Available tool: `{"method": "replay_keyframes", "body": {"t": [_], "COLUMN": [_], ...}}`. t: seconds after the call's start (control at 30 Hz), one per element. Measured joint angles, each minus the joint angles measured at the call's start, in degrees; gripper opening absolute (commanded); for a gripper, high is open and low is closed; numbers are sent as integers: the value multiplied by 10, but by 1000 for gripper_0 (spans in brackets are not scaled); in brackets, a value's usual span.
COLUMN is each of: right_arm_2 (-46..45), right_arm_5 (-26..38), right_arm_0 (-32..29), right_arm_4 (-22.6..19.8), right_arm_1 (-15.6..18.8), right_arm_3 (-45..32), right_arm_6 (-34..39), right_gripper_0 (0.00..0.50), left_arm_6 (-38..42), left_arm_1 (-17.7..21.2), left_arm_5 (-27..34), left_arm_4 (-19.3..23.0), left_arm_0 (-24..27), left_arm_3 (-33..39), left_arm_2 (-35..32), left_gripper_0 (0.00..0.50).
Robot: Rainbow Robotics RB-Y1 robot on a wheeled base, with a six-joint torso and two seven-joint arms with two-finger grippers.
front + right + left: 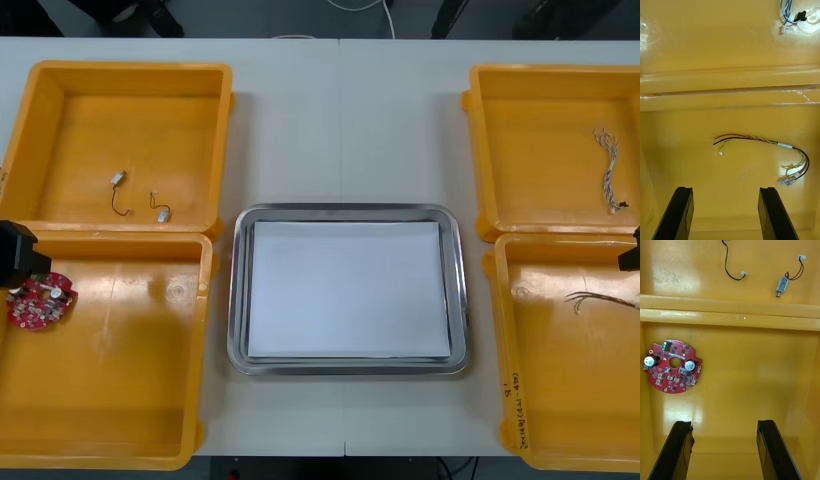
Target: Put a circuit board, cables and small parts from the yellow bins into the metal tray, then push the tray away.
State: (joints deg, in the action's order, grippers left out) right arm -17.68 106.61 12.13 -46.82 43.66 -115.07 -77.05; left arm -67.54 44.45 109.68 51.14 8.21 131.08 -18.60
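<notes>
You had the tray (349, 212) at the table (340, 120)'s middle. The near left bin (120, 400) held the circuit board (40, 302), far left bin (130, 110) the small metal parts (118, 179), far right bin (540, 150) a twisted cable (608, 168), near right bin (560, 380) a second cable (600, 299).

Left gripper (14, 258), right gripper (630, 254) half off-edge.
</notes>
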Motion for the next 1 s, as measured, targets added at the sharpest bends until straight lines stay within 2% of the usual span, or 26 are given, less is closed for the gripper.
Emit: {"method": "replay_keyframes", "body": {"t": [1.0], "right_arm_2": [0], "right_arm_5": [0], "right_arm_0": [0], "right_arm_4": [0], "right_arm_1": [0], "right_arm_3": [0], "right_arm_6": [0], "right_gripper_0": [500], "left_arm_6": [0], "left_arm_1": [0], "left_arm_5": [0], "left_arm_4": [0], "left_arm_0": [0], "left_arm_3": [0], "left_arm_2": [0], "left_gripper_0": [500]}}
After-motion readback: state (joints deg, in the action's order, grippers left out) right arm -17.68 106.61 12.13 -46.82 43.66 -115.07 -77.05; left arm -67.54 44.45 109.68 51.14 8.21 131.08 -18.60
